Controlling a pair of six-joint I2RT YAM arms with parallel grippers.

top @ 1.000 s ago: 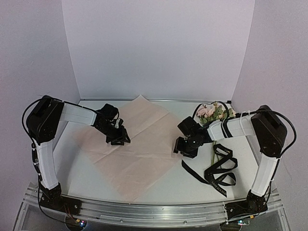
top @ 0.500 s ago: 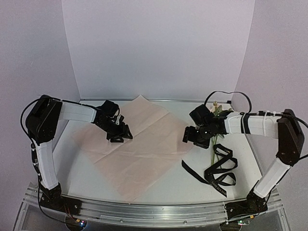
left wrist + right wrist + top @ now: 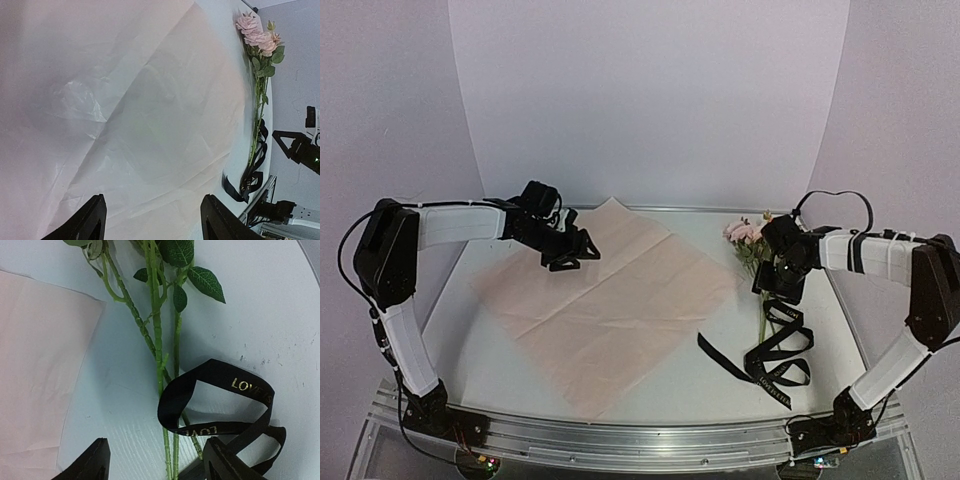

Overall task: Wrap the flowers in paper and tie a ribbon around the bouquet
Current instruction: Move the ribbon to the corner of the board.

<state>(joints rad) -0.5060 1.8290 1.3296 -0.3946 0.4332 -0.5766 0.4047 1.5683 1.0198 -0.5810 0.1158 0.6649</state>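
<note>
Your top cam looks down from high behind at the whole table (image 3: 480, 345). Left wrist cam hangs well above the paper (image 3: 125, 125), right one sits close over the ribbon (image 3: 245, 386). All three catch the flowers (image 3: 745, 232).

Two matching arms on show: the left arm (image 3: 460, 225) and the right arm (image 3: 868, 252) wear smooth white tube shells linked by chunky, rounded black joints. Dark bands ring the right arm's white shell, and a thin black cable (image 3: 835, 192) arcs off it. The left gripper (image 3: 152, 205) and right gripper (image 3: 157, 445) carry matte black, wedge-shaped fingers (image 3: 92, 222).
</note>
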